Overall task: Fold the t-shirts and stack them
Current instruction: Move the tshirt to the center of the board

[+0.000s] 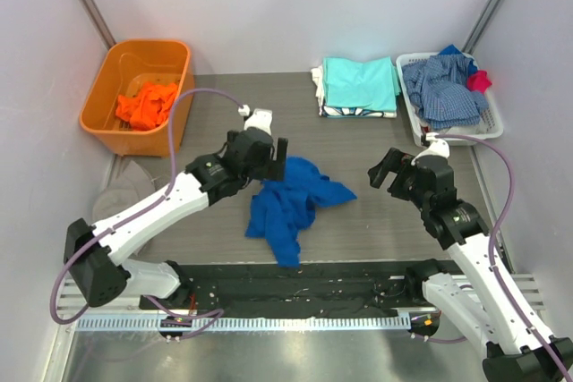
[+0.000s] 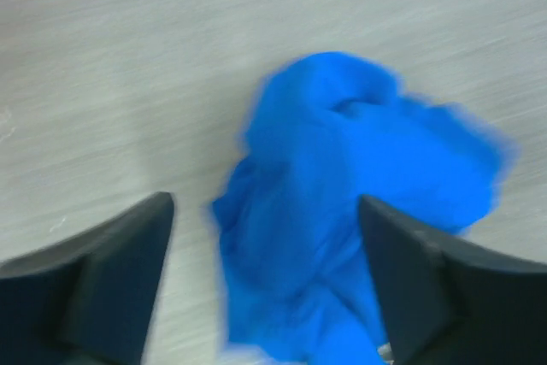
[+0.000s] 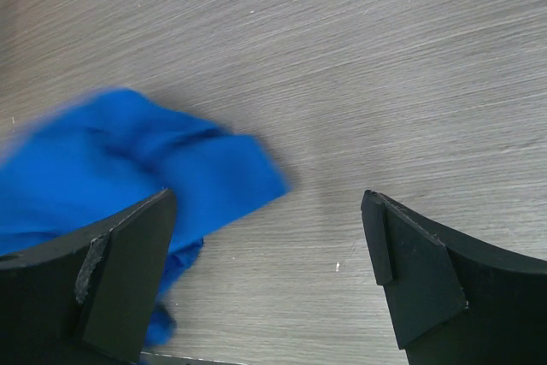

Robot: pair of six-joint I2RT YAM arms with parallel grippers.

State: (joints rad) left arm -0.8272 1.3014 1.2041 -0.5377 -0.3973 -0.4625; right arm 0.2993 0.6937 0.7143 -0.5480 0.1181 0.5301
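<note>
The grey wood-grain table (image 1: 215,96) filled the middle of the overhead view, and the job on it looked partly done. At the upper left sat the orange plastic tub (image 1: 97,121), a crumpled orange t-shirt (image 1: 146,105) waiting inside. At the upper right, the white slatted basket (image 1: 495,128) held the blue-and-white checked garment (image 1: 445,89) and a small red cloth (image 1: 480,80), neither part of this job. Between them, top centre, lay the folded stack (image 1: 358,112): an aqua t-shirt (image 1: 360,82) squared off on top, white edges (image 1: 317,85) peeping out at its left. How many shirts it held could not be told.

Centre frame, the royal blue cotton t-shirt (image 1: 291,203) lay rumpled in a heap on the table, unfolded, well apart from the stack. That looked like the work in hand: spread it, fold it, carry it up to the pile, and the orange one after that.

Down to the tools. The left gripper (image 1: 273,158) hovered at the upper left edge of the blue heap. Its blurred wrist view showed the fingers (image 2: 111,271) spread wide, blue cloth lying between them, nothing pinched. The right gripper (image 1: 383,172) hung just right of the shirt, fingers (image 3: 419,279) fully apart over bare table, the blue hem beside the finger at the frame's left.
</note>
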